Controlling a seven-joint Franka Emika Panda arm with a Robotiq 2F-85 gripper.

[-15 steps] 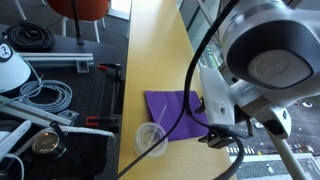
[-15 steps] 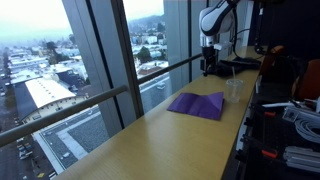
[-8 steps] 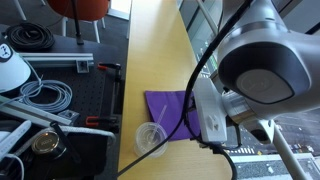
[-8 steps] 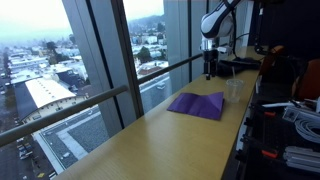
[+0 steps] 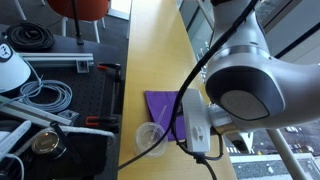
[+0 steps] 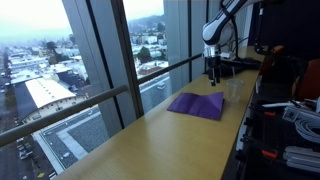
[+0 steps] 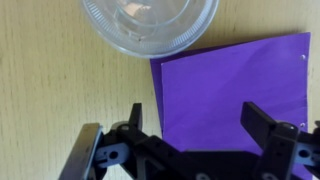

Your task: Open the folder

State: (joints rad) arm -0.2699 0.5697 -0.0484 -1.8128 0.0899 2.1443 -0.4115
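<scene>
On the long yellow wooden tabletop (image 5: 150, 50), near its outer edge, the flat purple rectangular paper folder (image 7: 235, 95) lies closed, and no cover is raised in any view. In an exterior view the folder (image 6: 197, 104) rests level, with nothing on top of it. Just beside one corner stands the clear round plastic cup (image 7: 150, 25). Whether its rim touches the folder cannot be told.

Above the folder hangs the black two-finger gripper (image 7: 198, 120). Its jaws are spread wide and nothing is held between them. In the wrist view one finger sits over bare wood just outside the folder's edge, and the other finger (image 7: 262, 120) is over the purple cover. The gripper appears clear of the surface.

Assessment: nothing of the opening is done. What remains is the descent to the cover's free edge, catching that edge, then lifting and swinging the cover over. The cup stands close to that path and is at risk of being knocked.
</scene>
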